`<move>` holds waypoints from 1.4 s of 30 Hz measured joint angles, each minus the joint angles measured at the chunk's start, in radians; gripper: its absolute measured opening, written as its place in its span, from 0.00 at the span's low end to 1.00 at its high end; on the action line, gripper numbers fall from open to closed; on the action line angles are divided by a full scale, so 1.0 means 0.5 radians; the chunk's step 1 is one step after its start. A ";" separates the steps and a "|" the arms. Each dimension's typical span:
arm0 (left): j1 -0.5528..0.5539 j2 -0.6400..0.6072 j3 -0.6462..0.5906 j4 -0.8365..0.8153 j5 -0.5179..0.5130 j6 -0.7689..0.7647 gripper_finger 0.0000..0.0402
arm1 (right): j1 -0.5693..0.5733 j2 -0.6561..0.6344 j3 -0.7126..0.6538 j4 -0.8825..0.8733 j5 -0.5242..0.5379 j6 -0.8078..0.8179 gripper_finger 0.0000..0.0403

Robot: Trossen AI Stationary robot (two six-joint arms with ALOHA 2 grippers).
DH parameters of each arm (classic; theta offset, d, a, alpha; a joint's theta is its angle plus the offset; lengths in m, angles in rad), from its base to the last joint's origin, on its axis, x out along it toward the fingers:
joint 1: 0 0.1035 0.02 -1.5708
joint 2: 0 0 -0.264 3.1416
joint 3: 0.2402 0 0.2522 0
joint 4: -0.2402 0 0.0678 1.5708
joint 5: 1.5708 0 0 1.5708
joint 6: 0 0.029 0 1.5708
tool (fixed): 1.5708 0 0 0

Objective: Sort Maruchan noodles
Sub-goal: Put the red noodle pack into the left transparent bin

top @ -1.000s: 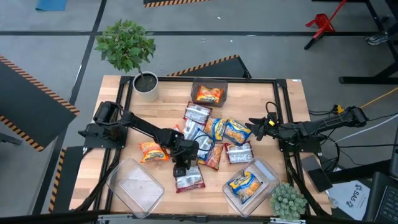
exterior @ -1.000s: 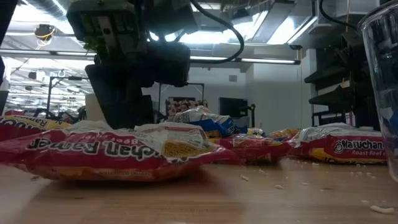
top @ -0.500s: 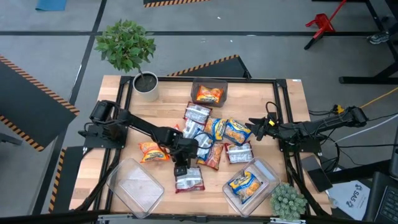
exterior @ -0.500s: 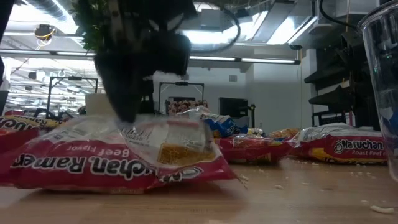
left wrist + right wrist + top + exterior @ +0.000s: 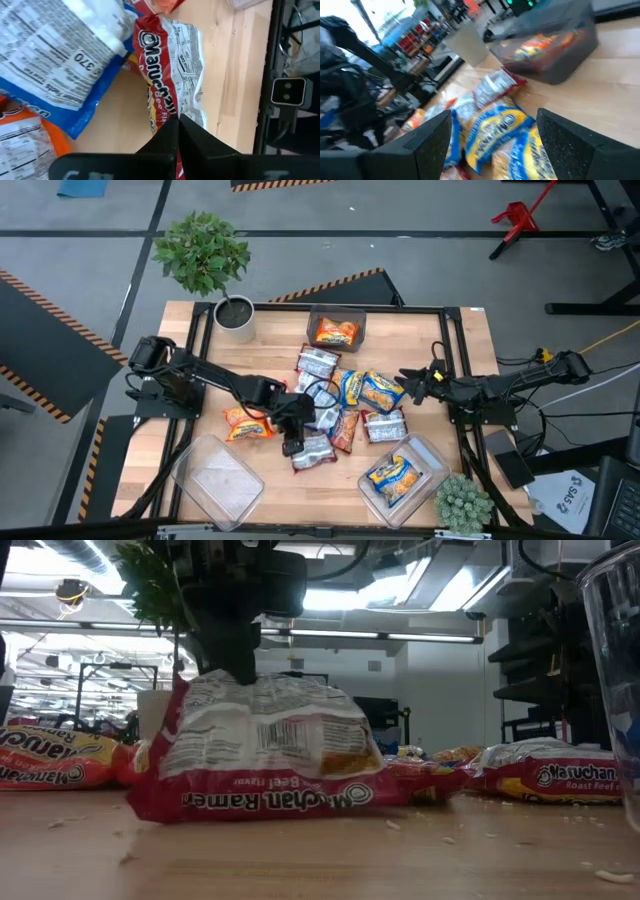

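The Maruchan noodle packets lie in a loose heap (image 5: 345,402) mid-table: blue-and-yellow, orange and silver-and-red ones. An orange packet (image 5: 246,423) lies apart to the left. My left gripper (image 5: 292,442) is shut on a silver-white-and-dark-red packet (image 5: 312,452) near the heap's near side; the low view shows that packet (image 5: 262,755) tipped up. My right gripper (image 5: 405,385) hovers open at the heap's right edge, beside a blue-and-yellow packet (image 5: 382,391); its fingers stand wide apart around (image 5: 495,145) in its wrist view. My left gripper pinches the silver-and-red packet by one crinkled edge (image 5: 172,112) between its two shut fingers, coming from above and pointing down. The held edge (image 5: 235,680) is raised. The packet stands steeply tilted, its red lower edge (image 5: 260,805) resting on the table.
A dark bin (image 5: 336,330) at the far side holds an orange packet. A clear bin (image 5: 215,475) stands at the near left, another (image 5: 405,472) at the near right holds a blue-and-yellow packet. A potted plant (image 5: 232,310) stands far left, a small plant (image 5: 462,502) near right.
My left gripper has risen and drawn a little toward the far edge, having closed on the silver-and-red packet. The packet, lying flat a second ago, has been tipped up onto its red edge and pulled closer to the heap.
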 joint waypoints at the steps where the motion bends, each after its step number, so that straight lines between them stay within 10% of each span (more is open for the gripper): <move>1: 0.000 0.000 0.000 0.004 -0.010 -0.004 0.00 | 0.000 -0.001 0.001 0.034 -0.019 -0.032 0.70; 23: -0.044 -0.516 0.005 -0.028 0.014 -0.274 0.00 | 0.000 0.157 0.195 -0.026 -0.084 -0.307 0.70; 42: -0.699 -1.136 0.005 -0.772 0.225 -0.909 0.00 | 0.000 0.224 0.195 -0.069 -0.150 -0.196 0.70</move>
